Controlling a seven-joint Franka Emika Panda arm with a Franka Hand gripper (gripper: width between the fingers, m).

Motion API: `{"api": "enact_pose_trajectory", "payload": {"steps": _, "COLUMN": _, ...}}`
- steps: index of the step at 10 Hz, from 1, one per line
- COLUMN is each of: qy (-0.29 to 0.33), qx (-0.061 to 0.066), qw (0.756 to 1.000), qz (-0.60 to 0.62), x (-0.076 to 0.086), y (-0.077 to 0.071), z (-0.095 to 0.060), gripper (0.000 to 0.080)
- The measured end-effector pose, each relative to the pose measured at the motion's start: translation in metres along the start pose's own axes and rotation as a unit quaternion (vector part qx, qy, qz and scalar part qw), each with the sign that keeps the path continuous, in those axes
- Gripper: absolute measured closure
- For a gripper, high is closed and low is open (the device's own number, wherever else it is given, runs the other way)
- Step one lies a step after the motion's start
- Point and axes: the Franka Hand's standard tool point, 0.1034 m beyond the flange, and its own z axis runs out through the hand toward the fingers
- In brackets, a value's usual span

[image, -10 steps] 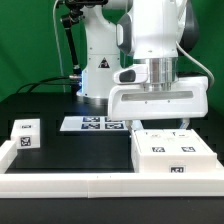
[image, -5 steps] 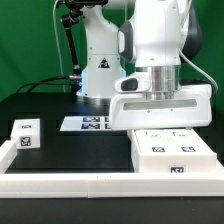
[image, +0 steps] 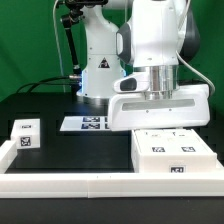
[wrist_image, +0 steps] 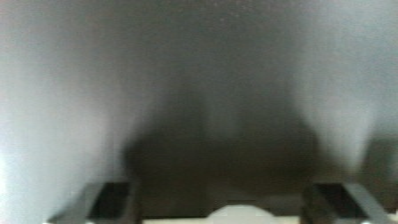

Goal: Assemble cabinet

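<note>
Exterior view. Found the cabinet lying low and flat on the black table, at the exterior view's right, tagged face up, close behind the white rail along the front. Saw the gripper hanging right over its rear edge, the hand's broad white body almost down on the top face. Could not make out the fingers here, nor any contact. Noted a small tagged cube well apart at the exterior view's left, and the marker board between the two, further back.

Wrist view. Made out little through the blur: two dark fingers set well apart, with a pale white shape, probably a bit of the cabinet, between them. Could not tell touching from just clear. Judged the fingers parted and clamped on nothing.

Handling. Judged the cabinet stiff, hollow and likely light for its bulk, with smooth plastic faces apt to slip under narrow pads. Reckoned the body far too wide to span, so looked to a thin wall or rim edge as the place to pinch, near the middle of a side to stop it swinging. Expected no give and little fragility, but a chance of tipping or skidding on the table if nudged off-centre.
</note>
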Motion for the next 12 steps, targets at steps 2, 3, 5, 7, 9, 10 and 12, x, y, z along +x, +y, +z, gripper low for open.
{"api": "enact_pose_trajectory", "payload": {"steps": 2, "qy": 0.002, "qx": 0.000, "qw": 1.000, "qz": -0.001, "x": -0.002, "y": -0.001, "z": 0.000, "gripper": 0.0605}}
{"api": "enact_pose_trajectory", "payload": {"steps": 3, "qy": 0.002, "qx": 0.000, "qw": 1.000, "qz": -0.004, "x": -0.003, "y": 0.000, "z": 0.001, "gripper": 0.0605}}
{"api": "enact_pose_trajectory", "payload": {"steps": 5, "qy": 0.003, "qx": 0.000, "qw": 1.000, "qz": -0.014, "x": -0.005, "y": 0.001, "z": 0.001, "gripper": 0.0784}}
{"api": "enact_pose_trajectory", "payload": {"steps": 7, "qy": 0.003, "qx": 0.000, "qw": 1.000, "qz": -0.017, "x": -0.005, "y": 0.001, "z": 0.001, "gripper": 0.0796}}
{"api": "enact_pose_trajectory", "payload": {"steps": 9, "qy": 0.003, "qx": 0.000, "qw": 1.000, "qz": -0.019, "x": -0.004, "y": 0.001, "z": 0.000, "gripper": 0.0797}}
{"api": "enact_pose_trajectory", "payload": {"steps": 10, "qy": -0.007, "qx": -0.001, "qw": 1.000, "qz": -0.026, "x": -0.001, "y": 0.001, "z": -0.010, "gripper": 0.0797}}
{"api": "enact_pose_trajectory", "payload": {"steps": 12, "qy": -0.012, "qx": -0.002, "qw": 0.999, "qz": -0.037, "x": 0.009, "y": 0.000, "z": -0.036, "gripper": 0.0797}}
